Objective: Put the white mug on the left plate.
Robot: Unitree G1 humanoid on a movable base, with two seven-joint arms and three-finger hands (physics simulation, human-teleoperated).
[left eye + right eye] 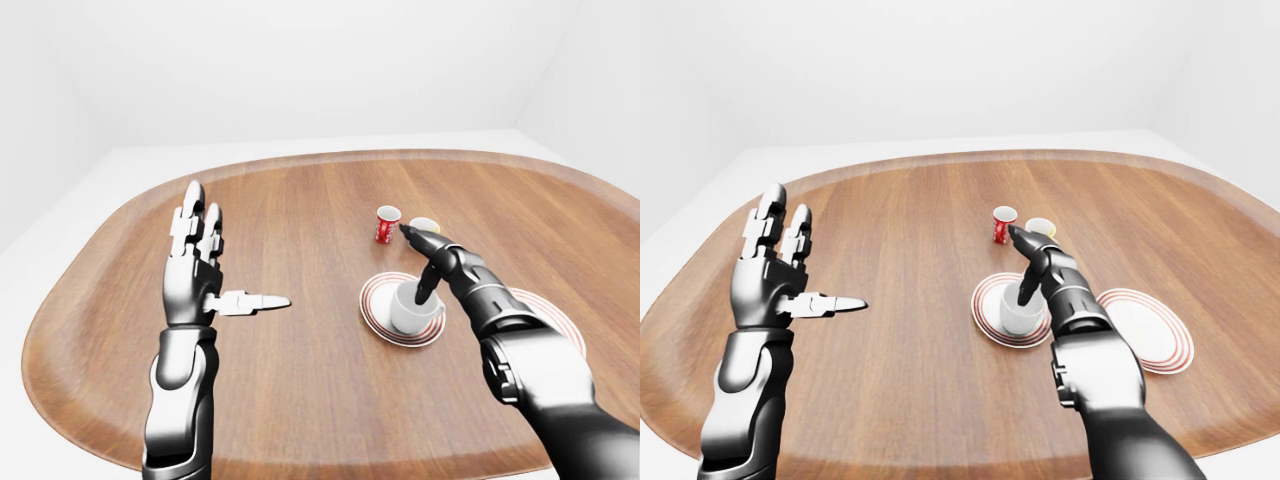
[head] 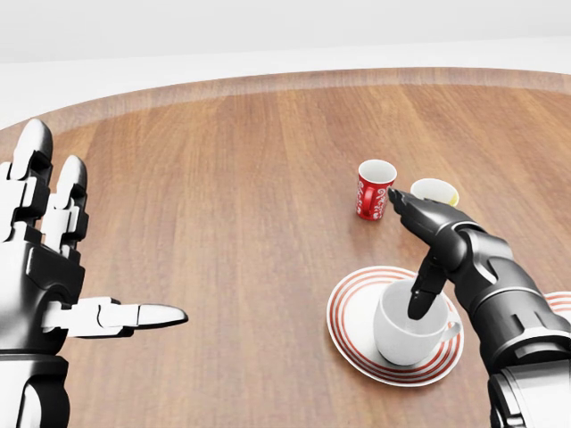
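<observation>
Large rounded wooden table (image 1: 920, 400) with a raised rim and brown grain, standing on a white floor (image 1: 700, 215); plain white walls (image 1: 940, 60) under even, diffuse light.

Wooden table (image 1: 910, 390) bears two plates (image 1: 985, 300) (image 1: 1160, 335), three mugs (image 2: 375, 189) (image 2: 434, 190)
</observation>
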